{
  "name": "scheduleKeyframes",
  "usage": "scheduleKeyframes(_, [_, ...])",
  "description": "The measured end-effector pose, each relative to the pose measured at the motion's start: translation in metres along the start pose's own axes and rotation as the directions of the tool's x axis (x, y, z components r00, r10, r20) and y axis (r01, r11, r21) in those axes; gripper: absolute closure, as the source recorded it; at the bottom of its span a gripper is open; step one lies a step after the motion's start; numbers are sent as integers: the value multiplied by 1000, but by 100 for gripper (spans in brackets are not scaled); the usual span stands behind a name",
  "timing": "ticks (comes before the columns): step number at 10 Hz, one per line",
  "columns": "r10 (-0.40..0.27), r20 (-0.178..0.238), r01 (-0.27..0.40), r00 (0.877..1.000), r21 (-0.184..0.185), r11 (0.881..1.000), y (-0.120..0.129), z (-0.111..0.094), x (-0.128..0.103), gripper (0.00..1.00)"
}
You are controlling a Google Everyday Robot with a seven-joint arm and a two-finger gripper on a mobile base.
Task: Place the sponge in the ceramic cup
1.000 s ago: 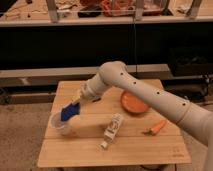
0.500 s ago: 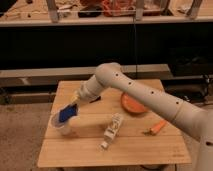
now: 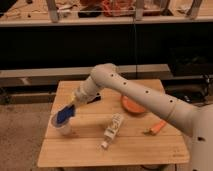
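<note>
The bright-blue sponge [image 3: 64,115] hangs tilted at the tip of my gripper [image 3: 69,111], which is shut on it. It sits right over the mouth of the pale ceramic cup [image 3: 61,127] and hides part of the rim. The cup stands upright near the left edge of the wooden table [image 3: 85,150]. My white arm reaches in from the right, across the middle of the table, down to the cup.
A white bottle [image 3: 112,130] lies on its side mid-table. An orange-red bowl [image 3: 133,105] sits behind my arm at the right. An orange carrot [image 3: 158,127] lies near the table's right edge. Dark shelving runs along the back.
My gripper has carried the sponge slightly left and down, from beside the cup's rim to directly over its mouth. The other objects have not moved.
</note>
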Motion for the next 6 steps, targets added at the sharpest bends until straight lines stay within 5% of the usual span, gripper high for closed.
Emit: scheduleKeyframes(6, [0, 15, 0, 1000, -14, 1000, 1, 11, 3, 41])
